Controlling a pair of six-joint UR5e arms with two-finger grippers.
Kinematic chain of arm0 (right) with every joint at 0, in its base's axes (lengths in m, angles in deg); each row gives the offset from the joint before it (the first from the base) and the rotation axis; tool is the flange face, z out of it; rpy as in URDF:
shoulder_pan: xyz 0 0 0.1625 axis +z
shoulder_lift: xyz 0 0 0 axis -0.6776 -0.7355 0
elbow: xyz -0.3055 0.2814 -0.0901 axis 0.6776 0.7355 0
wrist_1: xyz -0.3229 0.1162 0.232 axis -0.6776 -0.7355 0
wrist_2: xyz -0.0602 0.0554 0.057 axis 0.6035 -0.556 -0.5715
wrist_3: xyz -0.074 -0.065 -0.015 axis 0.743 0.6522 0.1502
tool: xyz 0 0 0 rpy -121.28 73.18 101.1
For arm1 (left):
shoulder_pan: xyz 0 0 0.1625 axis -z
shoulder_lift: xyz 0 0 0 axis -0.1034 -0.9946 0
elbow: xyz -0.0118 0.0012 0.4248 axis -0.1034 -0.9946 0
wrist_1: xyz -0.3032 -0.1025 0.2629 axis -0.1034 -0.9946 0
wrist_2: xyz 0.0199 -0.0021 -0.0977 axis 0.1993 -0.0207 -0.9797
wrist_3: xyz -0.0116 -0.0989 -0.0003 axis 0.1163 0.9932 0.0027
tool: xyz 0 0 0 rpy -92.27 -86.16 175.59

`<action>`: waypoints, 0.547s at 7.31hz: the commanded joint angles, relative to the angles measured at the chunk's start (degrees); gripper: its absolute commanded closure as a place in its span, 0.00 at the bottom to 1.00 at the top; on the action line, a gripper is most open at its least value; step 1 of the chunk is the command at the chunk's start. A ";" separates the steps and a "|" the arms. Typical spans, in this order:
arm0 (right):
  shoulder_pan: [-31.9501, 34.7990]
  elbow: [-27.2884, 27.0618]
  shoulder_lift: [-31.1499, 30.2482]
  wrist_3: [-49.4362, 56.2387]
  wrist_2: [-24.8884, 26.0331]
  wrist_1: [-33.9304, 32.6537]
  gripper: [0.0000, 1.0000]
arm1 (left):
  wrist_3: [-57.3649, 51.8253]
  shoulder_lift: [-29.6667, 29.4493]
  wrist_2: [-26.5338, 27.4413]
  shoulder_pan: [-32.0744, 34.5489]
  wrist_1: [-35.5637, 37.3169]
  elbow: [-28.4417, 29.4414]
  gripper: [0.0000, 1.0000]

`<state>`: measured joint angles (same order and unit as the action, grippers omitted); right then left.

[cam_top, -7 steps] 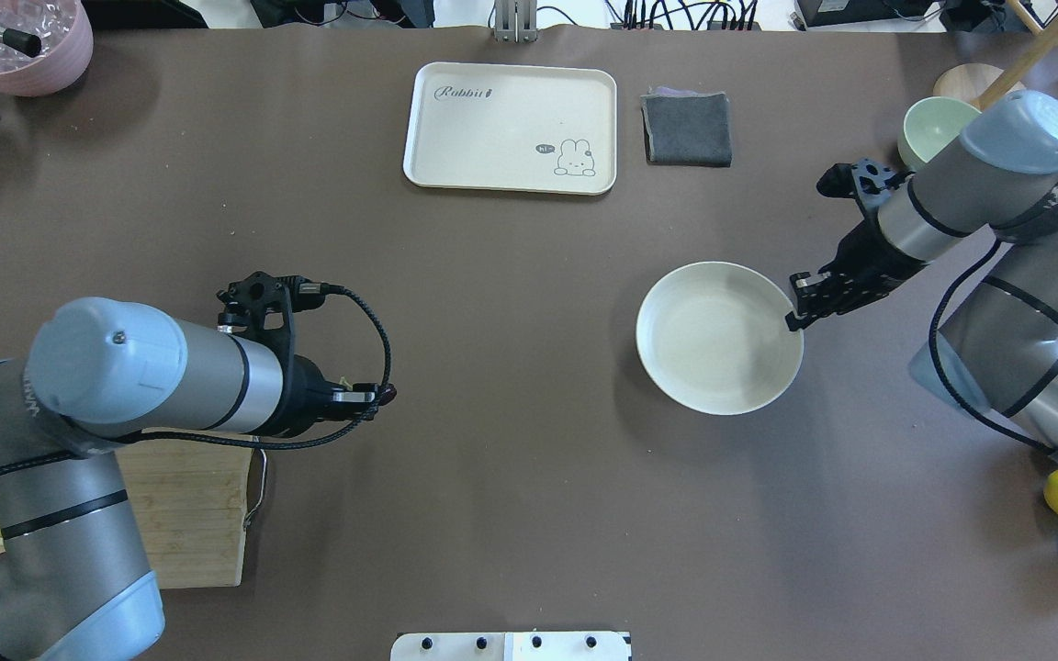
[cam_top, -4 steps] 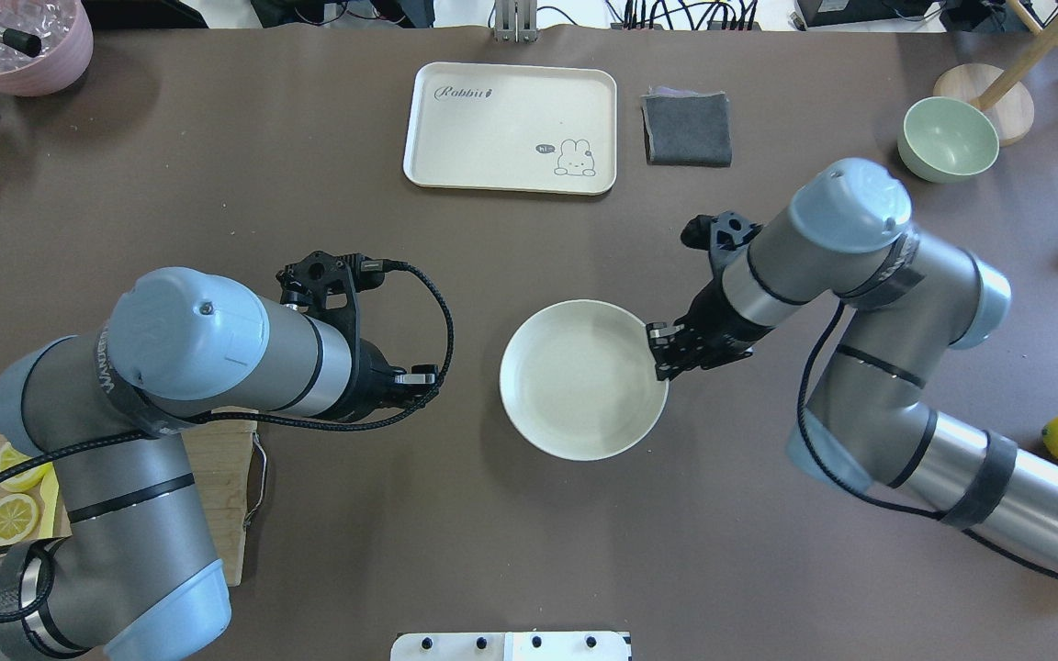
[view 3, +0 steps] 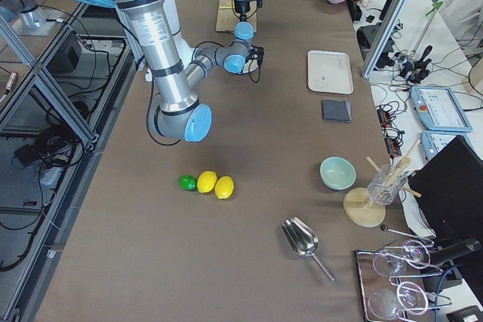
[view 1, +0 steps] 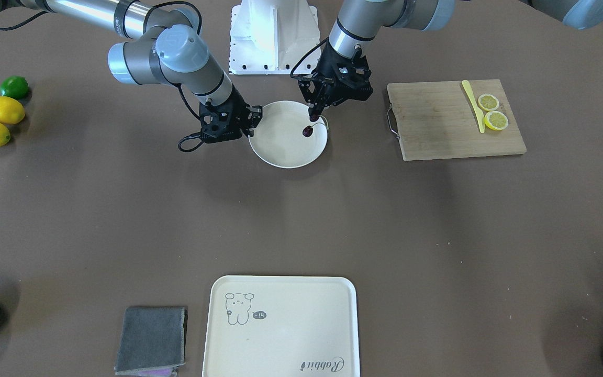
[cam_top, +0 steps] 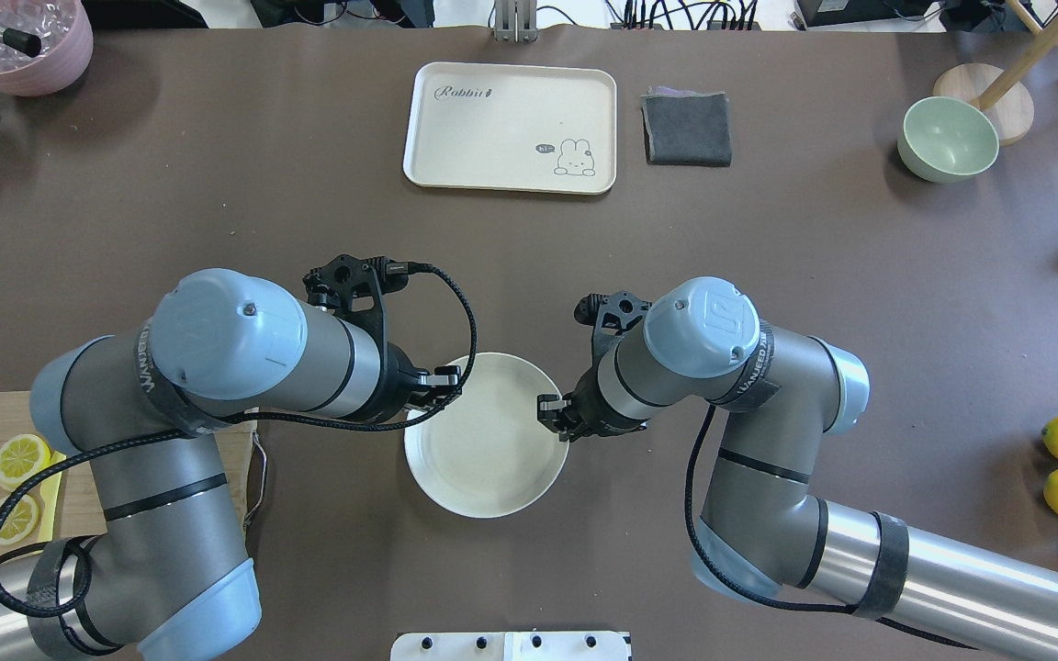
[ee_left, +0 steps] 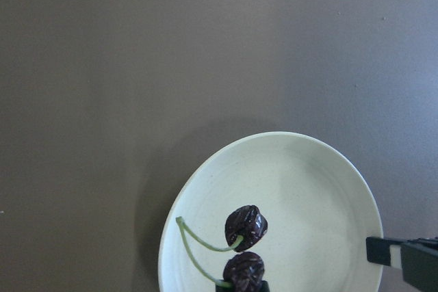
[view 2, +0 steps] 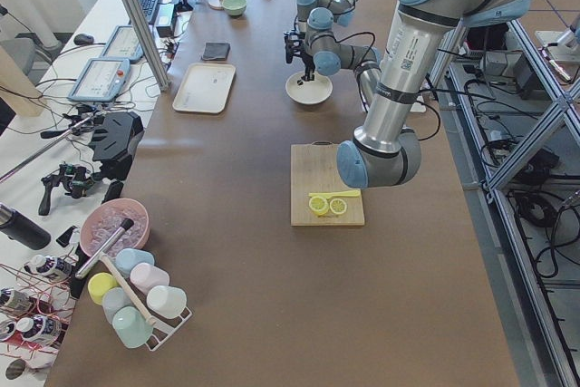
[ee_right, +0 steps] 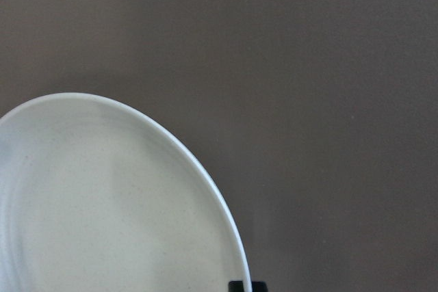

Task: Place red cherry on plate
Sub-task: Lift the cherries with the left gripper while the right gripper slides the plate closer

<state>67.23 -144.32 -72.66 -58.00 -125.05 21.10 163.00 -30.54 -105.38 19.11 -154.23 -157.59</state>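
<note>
The left claw (view 1: pixel 313 115) was pressed together on the pair of tiny dark maroon cherries (view 1: pixel 307 130), which were joined by a thin pale green stem. It held them over the round cream-white plate (view 1: pixel 280 144), above the side of the plate's floor nearest that arm. In the left wrist view both fruits showed against the plate's pale floor, with the stem arching away from them. Whether they touched the plate could not be told. The right claw (view 1: pixel 253 119) pinched the plate's rim on the opposite side. The plate sat on the brown table (view 1: pixel 333 209), close in front of the robot's white base (view 1: pixel 272 36) and between the two arms. Near it, on the left arm's side, lay a wooden cutting board (view 1: pixel 437 125) carrying two yellow lemon slices (view 1: pixel 495 120) and a thin yellow knife (view 1: pixel 473 104). Near the table's far edge lay a rectangular cream tray with a rabbit drawing (view 1: pixel 280 324) and a folded grey cloth (view 1: pixel 151 337).
</note>
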 commanded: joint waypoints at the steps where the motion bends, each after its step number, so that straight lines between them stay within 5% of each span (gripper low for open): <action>1: -0.84 0.45 0.48 -0.36 1.48 0.00 0.93 | 0.76 -0.50 2.13 -2.00 -0.07 1.07 0.79; 2: -0.84 -0.16 0.56 -3.66 3.74 0.17 0.02 | 1.02 -0.41 2.23 -2.62 -0.07 1.08 0.79; 4: 1.33 -3.39 -0.31 -4.22 3.60 0.00 0.00 | 3.04 -0.50 5.64 -5.61 -0.07 1.78 0.79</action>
<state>66.89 -145.36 -72.32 -61.62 -121.22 21.21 165.36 -31.01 -101.61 15.08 -154.26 -156.21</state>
